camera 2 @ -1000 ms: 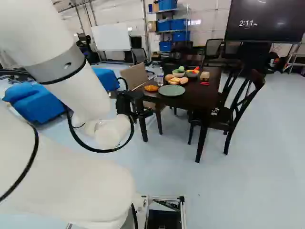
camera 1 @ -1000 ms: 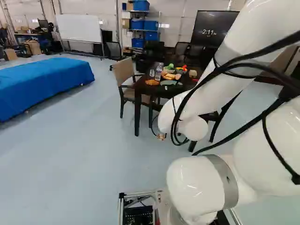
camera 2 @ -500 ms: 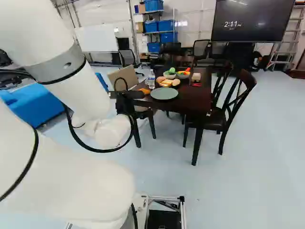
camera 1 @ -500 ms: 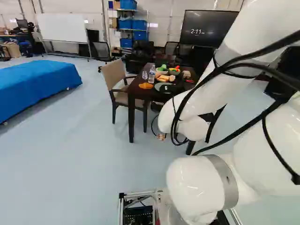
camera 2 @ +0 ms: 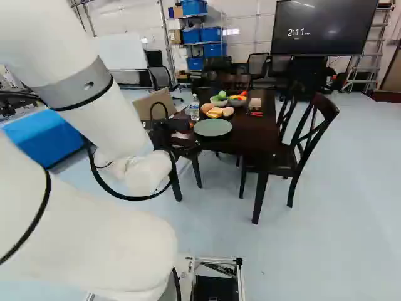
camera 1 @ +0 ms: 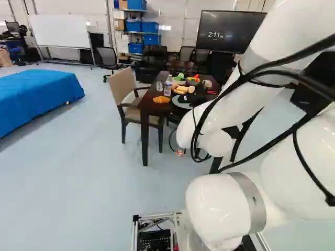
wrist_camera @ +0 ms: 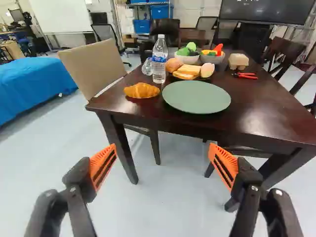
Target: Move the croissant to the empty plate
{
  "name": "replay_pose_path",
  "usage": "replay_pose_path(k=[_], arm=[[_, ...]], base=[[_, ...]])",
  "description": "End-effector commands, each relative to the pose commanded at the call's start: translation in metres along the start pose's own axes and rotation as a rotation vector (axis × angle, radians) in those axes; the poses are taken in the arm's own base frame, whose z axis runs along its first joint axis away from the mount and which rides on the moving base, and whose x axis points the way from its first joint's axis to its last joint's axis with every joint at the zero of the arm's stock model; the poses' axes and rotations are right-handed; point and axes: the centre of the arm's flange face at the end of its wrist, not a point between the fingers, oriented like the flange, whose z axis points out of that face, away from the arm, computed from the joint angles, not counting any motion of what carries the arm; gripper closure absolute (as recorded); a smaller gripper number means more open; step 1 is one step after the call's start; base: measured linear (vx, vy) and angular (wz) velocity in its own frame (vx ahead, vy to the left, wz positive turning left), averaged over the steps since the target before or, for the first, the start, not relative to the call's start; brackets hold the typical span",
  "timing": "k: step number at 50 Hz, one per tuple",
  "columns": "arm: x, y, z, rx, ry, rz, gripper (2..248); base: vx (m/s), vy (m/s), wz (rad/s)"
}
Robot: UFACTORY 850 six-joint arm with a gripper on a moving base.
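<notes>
Your black two-fingered pincer (camera 2: pixel 172 126) stands wide open, its orange pads (wrist_camera: pixel 102 164) well apart and nothing between them. From the pincer (wrist_camera: pixel 163 146), the croissant (wrist_camera: pixel 141 90) lies ahead at 11 o'clock, directly on the dark wooden table (wrist_camera: pixel 256 111), near its edge. The round green plate (wrist_camera: pixel 196 97) sits empty at 1 o'clock, just beside the croissant.

From the plate's centre, you find the water bottle (wrist_camera: pixel 159 61) at 10 o'clock, sliced bread (wrist_camera: pixel 187 71) at 12, and red-handled pliers (wrist_camera: pixel 245 75) at 1 to 2. Beyond the bread stand two bowls (wrist_camera: pixel 188 58) of toy-like food.

Around the table, a beige-backed armchair (wrist_camera: pixel 94 66) is at your 10 o'clock and a dark wooden chair (camera 2: pixel 282 162) at 2. Farther off, a blue cloth (camera 1: pixel 36 97) drapes at 10, a whiteboard (camera 1: pixel 60 31) stands at 11, blue bins (camera 2: pixel 192 35) fill shelves at 12, and a large screen (camera 2: pixel 319 28) shows at 1.
</notes>
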Motion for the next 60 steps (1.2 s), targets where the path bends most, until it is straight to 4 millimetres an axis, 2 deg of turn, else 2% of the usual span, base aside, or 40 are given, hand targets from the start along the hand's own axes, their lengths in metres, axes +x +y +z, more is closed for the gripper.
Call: replay_pose_path(k=[60], arm=[[0.0, 0.0, 0.0, 0.0, 0.0, 0.0, 3]], base=[[0.151, 0.047, -0.023]])
